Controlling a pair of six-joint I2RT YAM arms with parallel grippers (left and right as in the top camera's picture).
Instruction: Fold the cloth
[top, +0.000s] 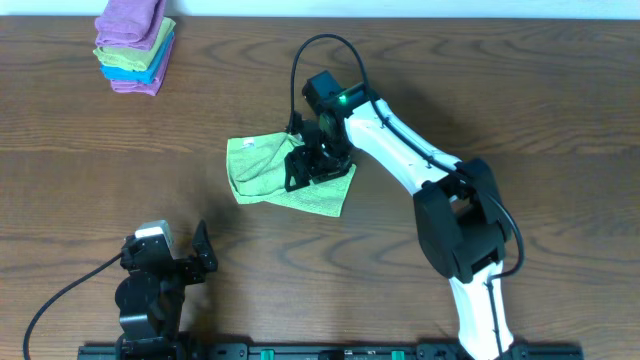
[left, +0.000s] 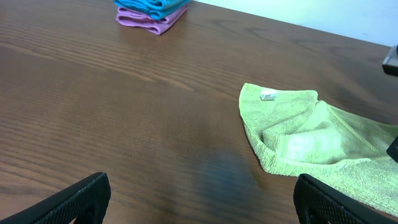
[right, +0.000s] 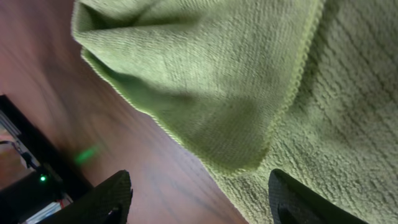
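Lime-green cloth (top: 255, 168) lies mid-table (top: 520, 90) with one flap doubled over, my right gripper (right: 200, 202) straddles that flap with jaws apart, left gripper (left: 202, 199) sits wide open well clear, so I'd pinch only the top layer near its hem.

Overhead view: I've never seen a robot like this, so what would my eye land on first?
The lime-green cloth stands out, lying rumpled and partly folded near the middle of the dark wooden table. The white right arm reaches over it, with its black right gripper open over the cloth's right part. Next comes the stack of folded cloths, purple, green and blue, at the far left corner.
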